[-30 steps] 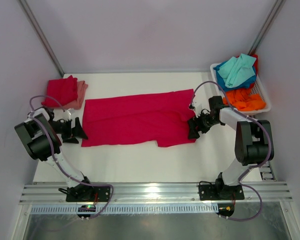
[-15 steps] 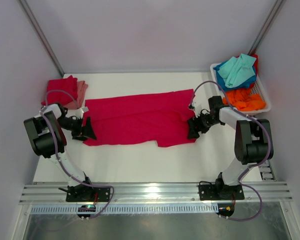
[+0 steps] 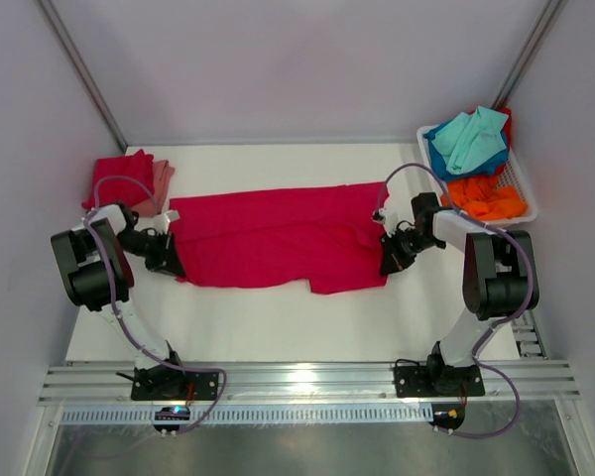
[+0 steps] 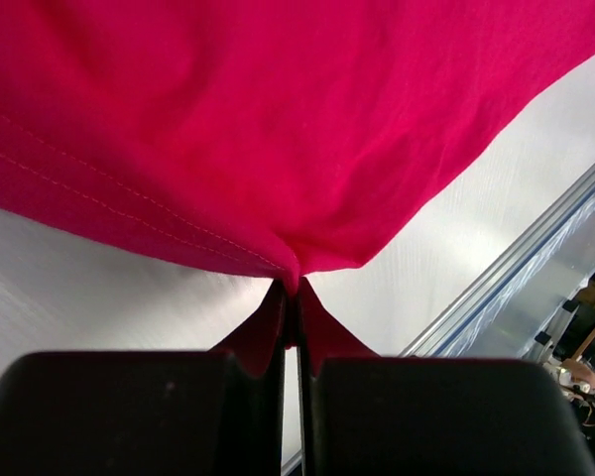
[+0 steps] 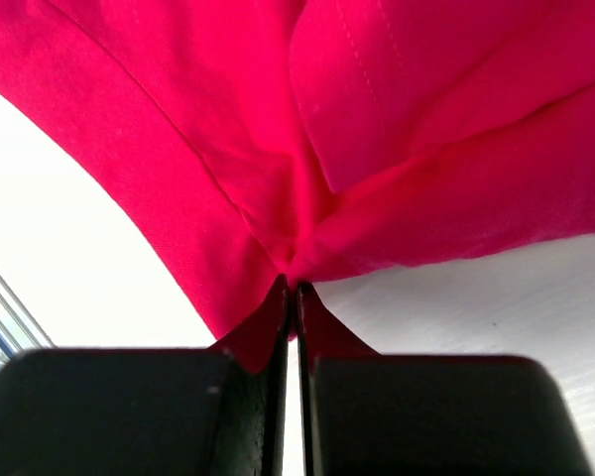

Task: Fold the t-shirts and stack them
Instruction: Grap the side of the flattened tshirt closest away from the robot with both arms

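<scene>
I see my left gripper [image 4: 296, 297] fully closed, pinching the left edge of the crimson-red cloth t-shirt [image 3: 278, 238] spread flat across the white table [image 3: 278, 317], while my right gripper [image 5: 290, 288] pinches its right edge likewise.

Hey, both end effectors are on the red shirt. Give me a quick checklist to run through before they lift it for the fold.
1. Grip of left end effector on red t-shirt hem: ok, shut on cloth.
2. Grip of right end effector at the opposite end: ok, shut on cloth.
3. Cloth smooth: not ok, bunched near the right grip.
4. Gap to folded stack: cannot tell, shirt corner very close.
5. Bare table on the near side: ok.
</scene>
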Controlling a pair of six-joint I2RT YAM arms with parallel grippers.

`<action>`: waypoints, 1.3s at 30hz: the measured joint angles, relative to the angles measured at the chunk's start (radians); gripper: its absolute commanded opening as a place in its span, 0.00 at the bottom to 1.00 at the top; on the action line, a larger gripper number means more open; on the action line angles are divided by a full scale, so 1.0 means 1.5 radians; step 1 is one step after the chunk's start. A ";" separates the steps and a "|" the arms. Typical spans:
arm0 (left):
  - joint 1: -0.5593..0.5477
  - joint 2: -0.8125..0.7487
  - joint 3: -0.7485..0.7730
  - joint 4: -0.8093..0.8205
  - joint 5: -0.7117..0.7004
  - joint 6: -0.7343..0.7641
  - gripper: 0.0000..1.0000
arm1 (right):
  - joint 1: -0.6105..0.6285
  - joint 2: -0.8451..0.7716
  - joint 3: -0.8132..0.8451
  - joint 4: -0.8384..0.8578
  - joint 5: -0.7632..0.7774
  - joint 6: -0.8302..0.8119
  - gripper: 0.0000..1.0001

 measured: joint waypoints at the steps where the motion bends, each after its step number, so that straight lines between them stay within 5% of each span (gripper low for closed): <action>1: 0.000 0.002 0.006 -0.001 0.000 -0.001 0.00 | 0.000 0.000 0.006 -0.004 0.000 0.000 0.03; 22: 0.000 0.046 0.187 -0.025 0.046 -0.043 0.00 | 0.000 0.004 0.219 -0.062 -0.004 0.028 0.03; 39: -0.001 0.192 0.373 0.033 0.082 -0.150 0.00 | 0.000 0.157 0.433 -0.106 -0.036 0.073 0.03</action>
